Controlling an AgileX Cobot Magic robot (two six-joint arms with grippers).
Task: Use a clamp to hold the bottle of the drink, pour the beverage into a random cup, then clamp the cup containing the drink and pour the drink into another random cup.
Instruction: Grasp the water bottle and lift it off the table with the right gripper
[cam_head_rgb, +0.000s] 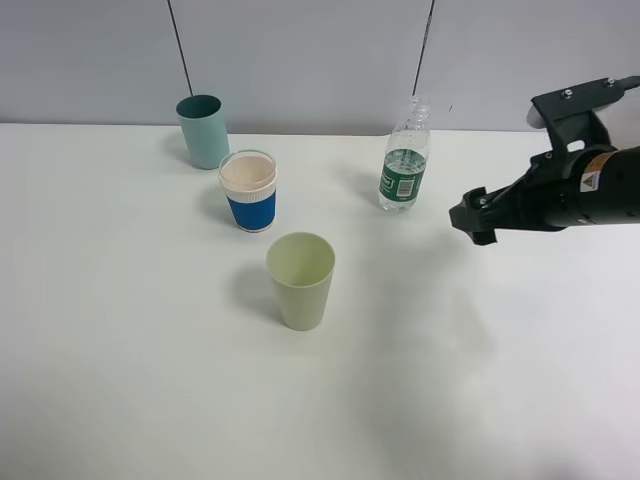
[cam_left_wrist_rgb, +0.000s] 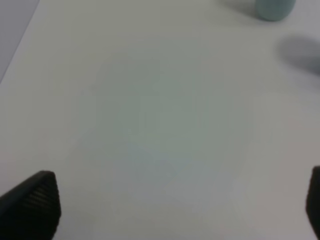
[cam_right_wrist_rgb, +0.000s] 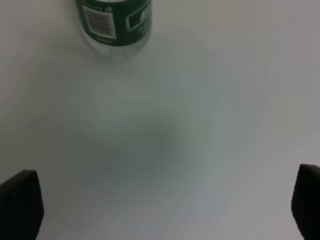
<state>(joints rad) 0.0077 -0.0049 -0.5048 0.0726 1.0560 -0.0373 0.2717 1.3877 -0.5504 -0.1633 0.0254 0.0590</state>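
Bottle (cam_head_rgb: 404, 162) upright, long axis vert., neck up; prob. uncapped.

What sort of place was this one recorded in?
Probably a robotics lab test bench: a bare white table, a plain grey wall behind it, and a black robot arm reaching in beside a bottle, a teal cup, a blue-banded cup and a yellow-green cup.

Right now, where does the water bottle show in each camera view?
Exterior high: bottle stands right of centre, toward the back.
Left wrist: not in it.
Right wrist: only its green-labelled lower part, ahead of the camera.
Shared landmark: the white table.
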